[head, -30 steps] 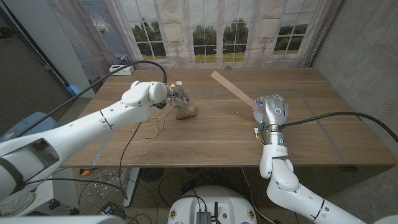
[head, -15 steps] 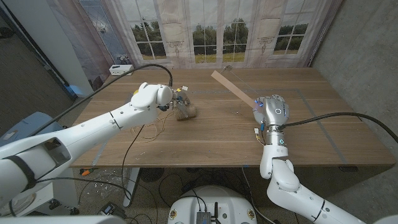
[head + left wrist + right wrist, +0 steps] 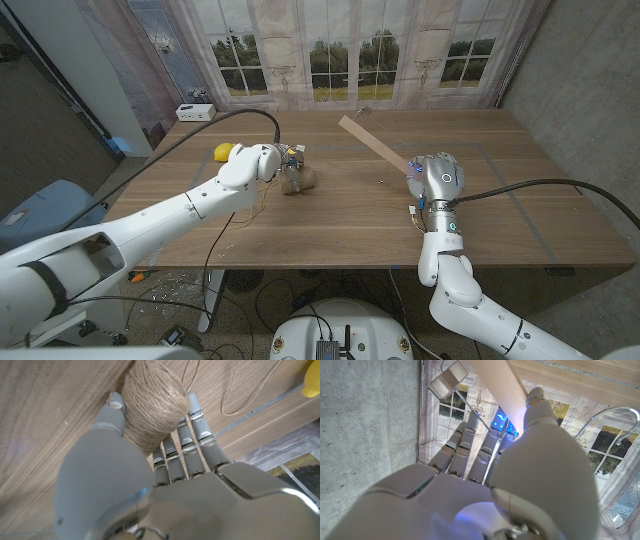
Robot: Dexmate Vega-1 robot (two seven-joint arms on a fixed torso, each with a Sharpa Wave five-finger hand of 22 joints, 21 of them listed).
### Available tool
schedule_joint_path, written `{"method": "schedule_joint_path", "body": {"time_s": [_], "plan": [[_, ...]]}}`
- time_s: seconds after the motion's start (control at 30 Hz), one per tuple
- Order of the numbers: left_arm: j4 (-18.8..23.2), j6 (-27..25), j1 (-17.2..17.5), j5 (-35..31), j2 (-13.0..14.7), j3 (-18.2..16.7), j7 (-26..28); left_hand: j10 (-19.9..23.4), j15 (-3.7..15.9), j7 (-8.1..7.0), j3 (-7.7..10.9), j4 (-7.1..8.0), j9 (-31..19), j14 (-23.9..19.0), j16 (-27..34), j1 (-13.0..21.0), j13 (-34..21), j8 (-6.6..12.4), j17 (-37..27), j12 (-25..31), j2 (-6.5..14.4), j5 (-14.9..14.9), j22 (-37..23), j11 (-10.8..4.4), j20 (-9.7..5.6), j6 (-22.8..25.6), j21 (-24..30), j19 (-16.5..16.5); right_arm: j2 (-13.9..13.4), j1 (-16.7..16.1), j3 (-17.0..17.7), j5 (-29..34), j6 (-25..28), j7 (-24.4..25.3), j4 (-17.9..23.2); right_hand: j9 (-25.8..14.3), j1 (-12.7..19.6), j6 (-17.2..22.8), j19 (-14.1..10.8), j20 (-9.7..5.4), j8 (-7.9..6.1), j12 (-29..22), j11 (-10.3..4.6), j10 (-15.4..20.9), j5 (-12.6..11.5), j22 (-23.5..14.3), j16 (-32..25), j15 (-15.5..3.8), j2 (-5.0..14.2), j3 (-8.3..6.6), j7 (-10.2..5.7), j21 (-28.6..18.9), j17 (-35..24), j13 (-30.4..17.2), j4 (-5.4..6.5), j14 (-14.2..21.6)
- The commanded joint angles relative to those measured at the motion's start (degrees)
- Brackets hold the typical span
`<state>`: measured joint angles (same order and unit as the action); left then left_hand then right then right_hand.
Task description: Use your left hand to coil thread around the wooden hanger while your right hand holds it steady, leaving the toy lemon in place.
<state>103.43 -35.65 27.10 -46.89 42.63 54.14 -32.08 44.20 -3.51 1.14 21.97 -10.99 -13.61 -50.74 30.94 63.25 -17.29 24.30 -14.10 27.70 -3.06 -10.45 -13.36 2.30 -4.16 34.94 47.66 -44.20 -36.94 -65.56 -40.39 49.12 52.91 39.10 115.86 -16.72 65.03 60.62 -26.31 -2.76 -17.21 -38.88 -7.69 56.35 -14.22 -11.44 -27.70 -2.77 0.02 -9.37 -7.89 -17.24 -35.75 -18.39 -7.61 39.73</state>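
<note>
A spool of tan thread lies on the table left of centre, and my left hand grips it from behind. In the left wrist view the fingers and thumb wrap the spool. Loose thread trails over the table toward the front. The wooden hanger slants from the back middle toward my right hand, which holds its near end. In the right wrist view the pale wood passes between thumb and fingers. The yellow toy lemon sits left of the spool, also seen as the lemon.
A small white box stands at the table's back left corner. A curtained window runs behind the far edge. Bare wood spreads to the right and front of my right hand.
My left forearm and wrist have swung to the right over the spool, uncovering the lemon. The spool, the hanger and my right hand have stayed where they were.
</note>
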Motion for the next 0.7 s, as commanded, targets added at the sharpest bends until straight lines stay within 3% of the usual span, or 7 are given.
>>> {"method": "schedule_joint_path", "body": {"time_s": [0.03,0.33,0.4,0.43,0.47,0.57,0.7], "plan": [[-2.1,0.7,4.2,3.2,-0.7,-3.9,8.7,7.7,15.83,2.48,1.72,0.99,-0.8,-13.1,1.9,13.5,-5.4,0.9,-6.4,3.5,11.7,-0.2,-0.6,-4.89,-0.96,18.5,3.0,-1.2,-0.1,0.3,-0.1,0.1,-0.2,-0.3,-0.2,-0.1,8.1,1.2,0.0,-1.6,-0.39,-0.3,-1.28,1.6,-0.3,-0.2,0.3,-10.92,8.83,0.07,0.25,-0.3,-0.4,-10.4,0.2,1.4],[-0.2,3.0,6.5,6.9,0.8,-7.0,15.1,7.4,16.29,4.23,1.62,0.95,-1.9,-15.1,2.7,15.2,-7.9,1.04,-8.5,4.8,11.5,-0.1,-0.9,-3.13,-2.2,18.3,6.3,-2.4,-0.1,0.7,-0.2,0.1,-0.7,-0.3,-0.6,-0.1,8.2,1.3,0.0,-1.61,-0.32,-0.5,-1.23,1.7,-0.3,-0.2,0.6,-10.94,8.89,0.18,0.28,-0.4,-0.8,-10.4,0.24,1.6],[0.7,1.4,6.7,5.5,1.0,-6.5,15.2,7.2,16.13,3.0,1.5,1.21,-2.3,-15.7,2.9,15.3,-8.6,1.17,-9.1,5.1,11.4,-0.1,-0.9,-3.83,-2.58,18.3,7.2,-2.5,-0.1,0.8,-0.2,0.1,-0.8,-0.3,-0.7,-0.1,8.3,1.3,-0.1,-1.58,-0.31,-0.5,-1.19,1.7,-0.4,-0.2,0.7,-10.95,8.88,0.21,0.39,-0.5,-0.9,-10.3,0.23,1.6],[0.9,0.5,5.6,4.2,1.1,-5.4,12.9,6.8,15.76,1.76,1.16,1.88,-2.3,-14.7,2.2,14.5,-9.2,1.05,-9.5,5.1,11.2,0.0,-0.9,-5.39,-2.29,18.2,8.0,-2.1,-0.1,0.8,-0.3,0.2,-0.9,-0.4,-0.7,-0.1,8.3,1.3,-0.1,-1.58,-0.3,-0.5,-1.23,1.7,-0.4,-0.2,0.8,-10.94,8.86,0.23,0.34,-0.5,-1.0,-10.3,0.22,1.6],[1.0,-1.1,4.0,2.2,1.0,-3.6,9.0,5.5,15.32,1.24,-0.47,3.69,-2.0,-12.4,0.0,10.5,-9.9,-0.12,-9.0,4.9,9.7,0.4,-0.5,-5.81,-1.54,16.0,9.2,-2.2,-0.1,1.0,-0.4,0.3,-1.0,-0.4,-0.8,-0.2,8.3,1.3,-0.1,-1.59,-0.32,-0.6,-1.2,1.7,-0.4,-0.2,0.9,-10.92,8.89,0.24,0.33,-0.5,-1.0,-10.3,0.24,1.6],[0.2,-2.8,1.2,-0.5,0.5,-0.8,2.2,-1.5,14.36,-1.53,-3.88,6.45,-0.9,-7.5,-6.9,1.1,-7.1,-4.94,-3.9,-0.7,5.9,0.7,1.8,-6.4,0.2,6.9,10.4,-0.1,-0.1,1.1,-0.4,0.4,-1.0,-0.5,-0.8,-0.3,8.3,1.3,-0.1,-1.6,-0.33,-0.6,-1.23,1.7,-0.4,-0.2,1.0,-10.92,8.91,0.33,0.3,-0.6,-1.2,-10.3,0.33,1.7],[-1.6,-3.5,-1.1,-2.4,-0.5,1.6,-3.5,-10.2,11.8,-3.83,-6.54,7.57,0.6,2.1,-12.7,-5.1,-4.9,-9.64,-1.0,-6.9,2.9,0.2,3.0,-5.34,4.15,-0.9,8.4,5.7,-0.1,1.2,-0.5,0.6,-0.7,-0.9,-0.7,-0.2,8.4,1.4,-0.1,-1.59,-0.28,-0.7,-1.16,1.7,-0.4,-0.2,1.1,-10.95,8.89,0.38,0.29,-0.6,-1.4,-10.2,0.31,1.8]]}}
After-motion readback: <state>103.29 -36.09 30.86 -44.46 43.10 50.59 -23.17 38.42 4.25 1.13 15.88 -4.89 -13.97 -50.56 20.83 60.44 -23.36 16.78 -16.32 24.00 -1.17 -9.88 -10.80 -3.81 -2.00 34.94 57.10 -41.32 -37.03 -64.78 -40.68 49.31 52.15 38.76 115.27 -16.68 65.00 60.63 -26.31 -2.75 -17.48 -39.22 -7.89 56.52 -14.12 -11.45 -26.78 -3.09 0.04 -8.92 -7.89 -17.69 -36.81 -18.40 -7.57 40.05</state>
